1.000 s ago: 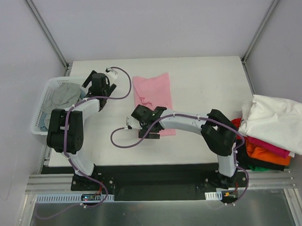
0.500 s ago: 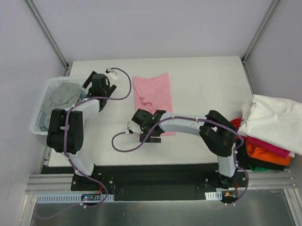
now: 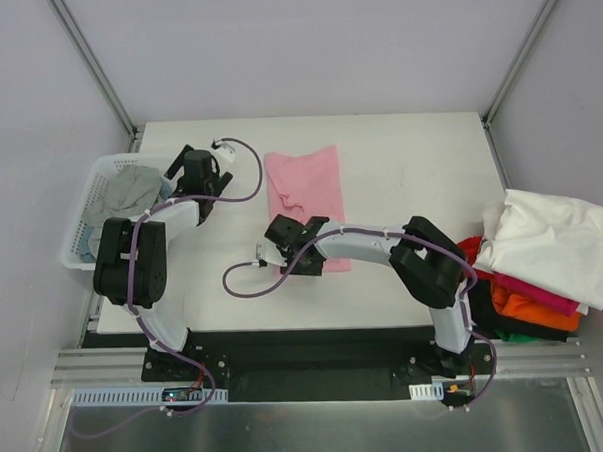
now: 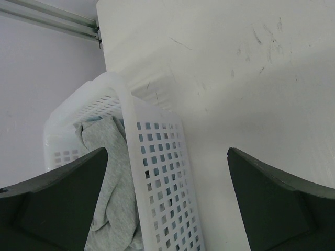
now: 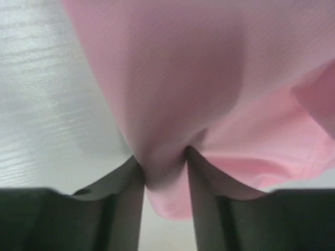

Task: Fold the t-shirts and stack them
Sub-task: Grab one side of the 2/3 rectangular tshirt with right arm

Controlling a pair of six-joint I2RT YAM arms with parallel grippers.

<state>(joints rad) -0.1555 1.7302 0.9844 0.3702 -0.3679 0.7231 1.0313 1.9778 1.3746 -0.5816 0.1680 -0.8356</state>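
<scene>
A light pink t-shirt (image 3: 305,181) lies partly folded at the table's middle back. My right gripper (image 3: 284,233) is at its near left edge, shut on a pinch of the pink cloth (image 5: 172,78), which bunches between the fingers (image 5: 162,167). A grey t-shirt (image 3: 130,188) lies in the white lattice basket (image 3: 82,231) at the left. My left gripper (image 3: 192,171) hangs open over the basket's right wall (image 4: 157,172), with the grey shirt (image 4: 107,172) below its left finger and nothing held. At the right edge lies a pile with a white t-shirt (image 3: 552,240) on top.
Under the white shirt, magenta (image 3: 545,297), orange (image 3: 525,311), red (image 3: 473,247) and black (image 3: 506,327) cloth shows, overhanging the table's right edge. A purple cable (image 3: 246,278) runs along the right arm and loops in the air near the right gripper. Frame posts stand at the back corners.
My right gripper has closed from open onto the near left edge of the pink t-shirt. The left arm has not moved.
</scene>
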